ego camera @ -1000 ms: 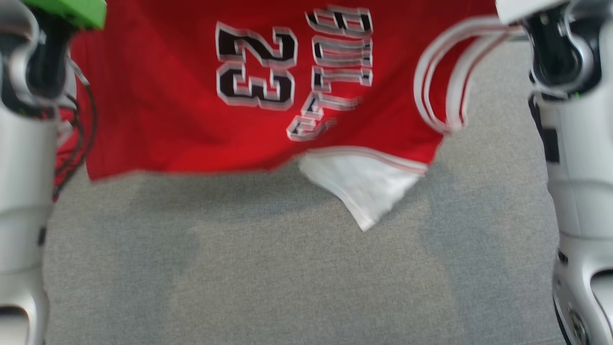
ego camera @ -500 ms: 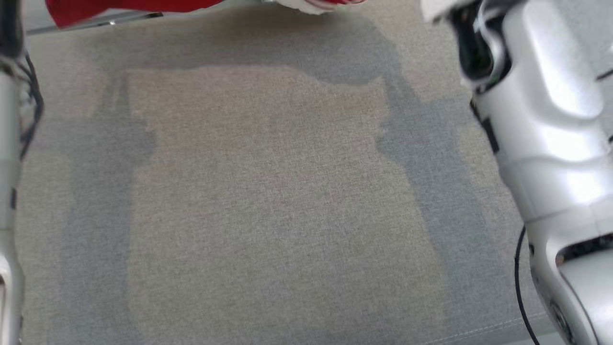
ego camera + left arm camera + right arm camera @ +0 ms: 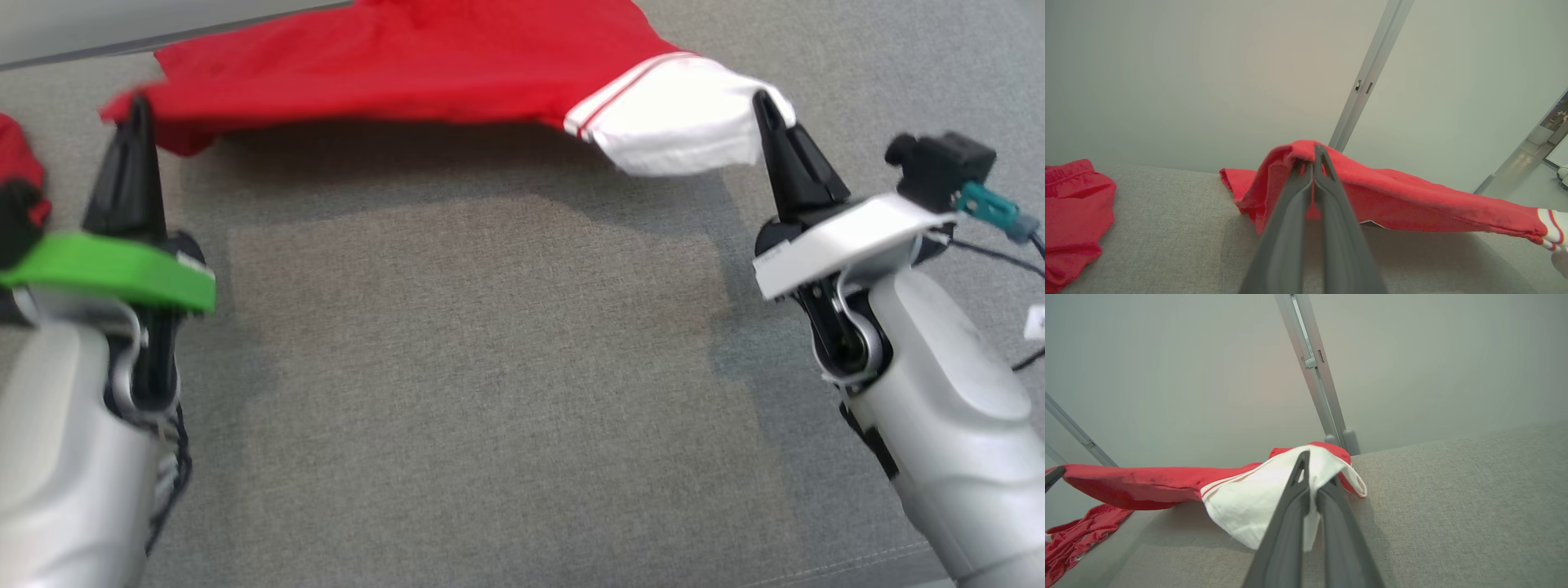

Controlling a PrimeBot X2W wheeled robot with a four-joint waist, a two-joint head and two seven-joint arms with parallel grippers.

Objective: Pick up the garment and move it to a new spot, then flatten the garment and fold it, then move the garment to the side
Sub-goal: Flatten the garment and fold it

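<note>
From where I stood, the garment (image 3: 424, 65) hung stretched between the two arms, just above the far part of the grey cushion (image 3: 490, 367), with its shadow lying on the fabric beneath it. The left gripper (image 3: 137, 104) had its long fingers pressed together on a red corner of it. The right gripper (image 3: 763, 100) was likewise pinched shut on the outer end of the white panel (image 3: 678, 122), away from its thin red stripes. Neither grip showed any gap between the fingers, only a small fold of cloth bunched over each tip. The stuff looked light and quite limp to me: it sagged in a shallow curve between the two holds, and the white end drooped loosely below the right fingers. I judged it would drape and crease at the slightest slack rather than hold a shape, and a thin, smooth jersey of that kind might well slide out of a narrow pinch if tugged hard. The sensible places to hold seemed to be the outer corners and hemmed edges, where the cloth is doubled and gives the fingers something to bite, and far enough apart to keep it taut when laid down. A second red cloth (image 3: 16, 163) lay crumpled on the cushion, off beyond the left arm and well apart from the held one.
</note>
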